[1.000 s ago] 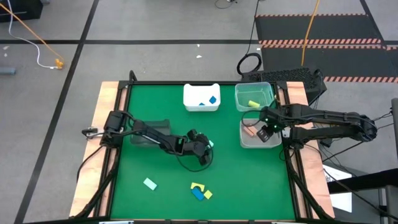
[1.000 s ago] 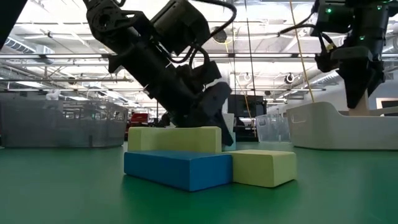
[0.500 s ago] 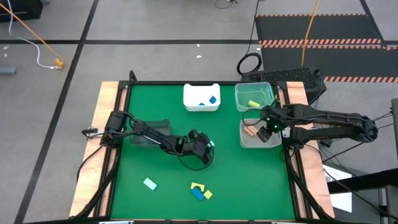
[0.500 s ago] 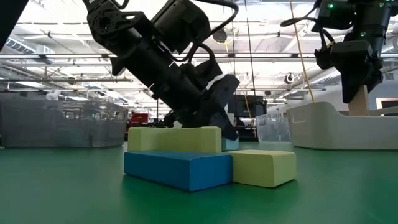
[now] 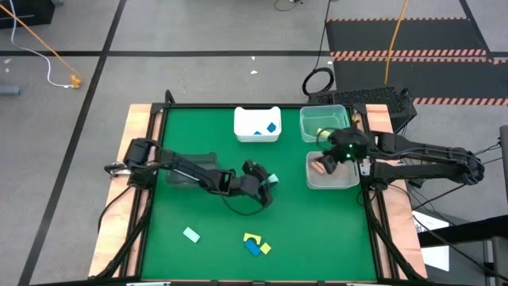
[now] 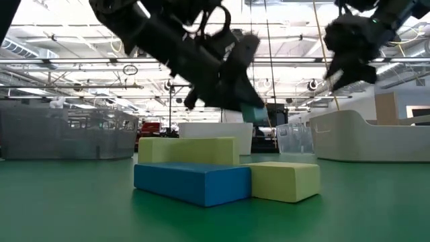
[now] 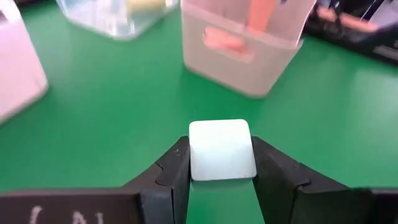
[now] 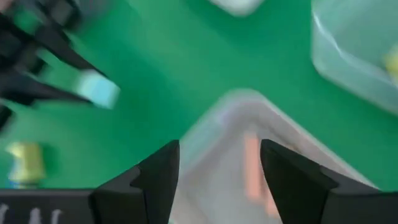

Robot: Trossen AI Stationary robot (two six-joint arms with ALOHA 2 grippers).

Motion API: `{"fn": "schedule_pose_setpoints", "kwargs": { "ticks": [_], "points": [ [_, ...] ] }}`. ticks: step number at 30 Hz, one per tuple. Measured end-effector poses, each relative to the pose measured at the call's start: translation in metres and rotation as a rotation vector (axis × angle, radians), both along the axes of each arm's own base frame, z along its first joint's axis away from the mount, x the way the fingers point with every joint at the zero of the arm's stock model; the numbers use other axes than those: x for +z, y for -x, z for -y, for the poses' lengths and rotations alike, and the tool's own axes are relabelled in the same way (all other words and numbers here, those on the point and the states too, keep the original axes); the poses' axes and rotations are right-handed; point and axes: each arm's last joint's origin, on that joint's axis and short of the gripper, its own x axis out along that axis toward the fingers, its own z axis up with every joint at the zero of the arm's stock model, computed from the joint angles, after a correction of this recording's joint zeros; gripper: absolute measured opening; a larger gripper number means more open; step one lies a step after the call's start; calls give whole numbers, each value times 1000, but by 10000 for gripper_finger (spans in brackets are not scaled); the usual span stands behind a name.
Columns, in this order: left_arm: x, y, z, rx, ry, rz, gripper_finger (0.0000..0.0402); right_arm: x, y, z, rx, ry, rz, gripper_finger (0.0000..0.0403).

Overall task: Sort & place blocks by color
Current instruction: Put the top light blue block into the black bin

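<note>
My left gripper (image 5: 268, 181) is near the table's middle, shut on a mint green cube (image 7: 222, 149), which also shows as a cube (image 5: 273, 179) in the high view. My right gripper (image 8: 219, 168) hangs open over the pale bin (image 5: 332, 179) at the right, which holds tan-pink blocks (image 5: 317, 168); nothing is between its fingers. Near the front edge a mint block (image 5: 191, 234) lies flat, and a yellow arch (image 5: 252, 237), a blue block (image 5: 252, 248) and a yellow block (image 5: 265, 249) lie bunched together. My left gripper pinches the mint cube by two opposite side faces (image 7: 194, 155) between its two fingers (image 7: 176, 167). The cube sits at the fingers' free ends. It hangs clear of the green table, as the cube (image 6: 253, 115) in the low view shows.
A white bin (image 5: 257, 133) with blue blocks stands at the back middle. A clear bin (image 5: 325, 133) with a yellow block stands at the back right, just behind the pale bin. A dark bin (image 5: 194, 163) lies under my left arm.
My left gripper has risen from the table with the mint cube, which is now lifted clear, and has shifted a little toward the right edge. My right gripper has gone up and toward the table's left above the pale bin.
</note>
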Motion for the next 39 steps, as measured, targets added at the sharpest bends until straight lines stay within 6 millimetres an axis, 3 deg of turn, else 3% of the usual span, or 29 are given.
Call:
{"fn": "schedule_pose_setpoints", "kwargs": {
  "ticks": [10,15,21,28,39],
  "points": [
    [70,14,-4,8,-207,145,133,30,-27,2,75,-60,423,212],
    [104,27,-6,13,-311,190,133,37,-34,4,14,-140,522,212],
    [128,47,-12,93,-383,148,133,41,-36,4,0,-161,570,212],
    [143,83,-19,146,-341,-5,133,41,-36,4,-3,-161,572,212],
    [107,168,-17,318,21,-627,133,31,-40,9,-73,-67,614,212]
  ]
}}
